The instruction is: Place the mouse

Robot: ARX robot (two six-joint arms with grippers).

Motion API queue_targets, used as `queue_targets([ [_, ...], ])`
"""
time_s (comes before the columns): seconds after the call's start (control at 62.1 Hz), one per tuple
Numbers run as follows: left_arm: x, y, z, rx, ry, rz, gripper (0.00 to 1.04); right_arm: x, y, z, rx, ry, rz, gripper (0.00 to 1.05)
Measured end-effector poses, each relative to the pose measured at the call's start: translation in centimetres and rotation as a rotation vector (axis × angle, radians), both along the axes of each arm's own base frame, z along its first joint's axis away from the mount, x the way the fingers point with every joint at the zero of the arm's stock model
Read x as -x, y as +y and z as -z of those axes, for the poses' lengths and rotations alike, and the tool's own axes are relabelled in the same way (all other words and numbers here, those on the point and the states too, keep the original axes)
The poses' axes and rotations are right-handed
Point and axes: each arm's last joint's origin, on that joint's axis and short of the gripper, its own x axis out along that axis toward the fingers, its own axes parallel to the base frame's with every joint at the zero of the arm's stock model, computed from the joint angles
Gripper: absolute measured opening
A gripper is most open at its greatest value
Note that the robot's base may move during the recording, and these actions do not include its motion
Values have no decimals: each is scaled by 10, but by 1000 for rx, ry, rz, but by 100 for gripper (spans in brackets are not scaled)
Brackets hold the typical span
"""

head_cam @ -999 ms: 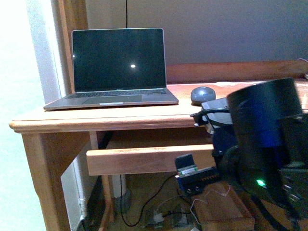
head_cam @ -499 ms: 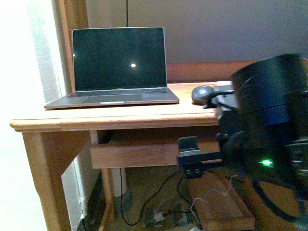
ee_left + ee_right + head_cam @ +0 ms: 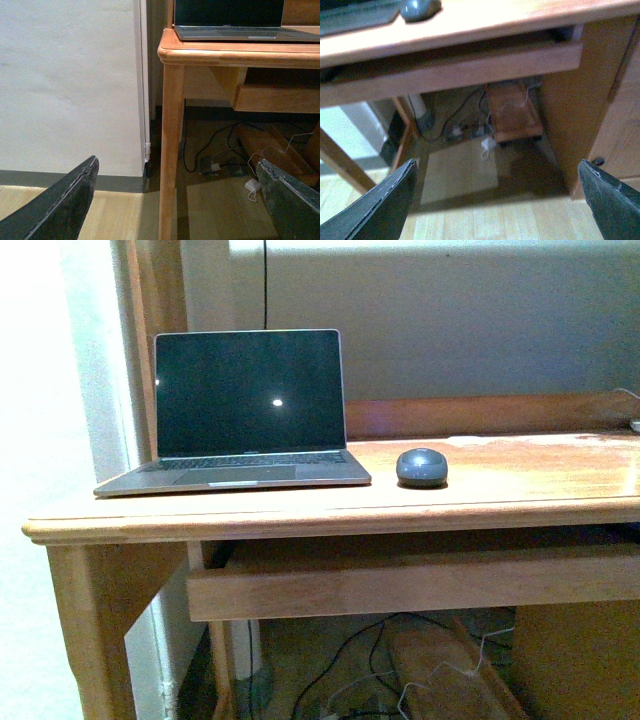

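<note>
The dark grey mouse (image 3: 421, 467) sits on the wooden desk (image 3: 300, 515), just right of the open laptop (image 3: 240, 405). It also shows in the right wrist view (image 3: 420, 8) on the desk top. Neither arm is in the front view. My left gripper (image 3: 175, 200) is open and empty, low beside the desk's leg (image 3: 170, 150), above the floor. My right gripper (image 3: 497, 200) is open and empty, low in front of the desk, well below the mouse.
A drawer front (image 3: 400, 585) runs under the desk top. Cables and a white adapter (image 3: 487, 145) lie on the floor under the desk by a wooden board (image 3: 512, 112). A white wall (image 3: 70, 85) stands left of the desk. A cabinet side (image 3: 615, 115) is at right.
The right arm, which filled the right of the front view near the mouse, has pulled back out of that view. The mouse stays on the desk.
</note>
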Motion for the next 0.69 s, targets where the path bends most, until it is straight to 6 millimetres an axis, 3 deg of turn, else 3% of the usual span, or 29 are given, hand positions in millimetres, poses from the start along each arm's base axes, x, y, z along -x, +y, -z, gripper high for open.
queue_targets([
  [0.097, 0, 0, 0, 0, 0, 0, 97, 1, 0, 15, -19, 12, 34, 97],
  [0.29, 0, 0, 0, 0, -1, 0, 97, 1, -7, 51, 123, -163, -62, 65],
  [0.596, 0, 0, 0, 0, 0, 0, 97, 2, -26, 51, 189, -179, -52, 3],
  [0.693, 0, 0, 0, 0, 0, 0, 97, 2, -26, 51, 193, -178, -58, 3],
])
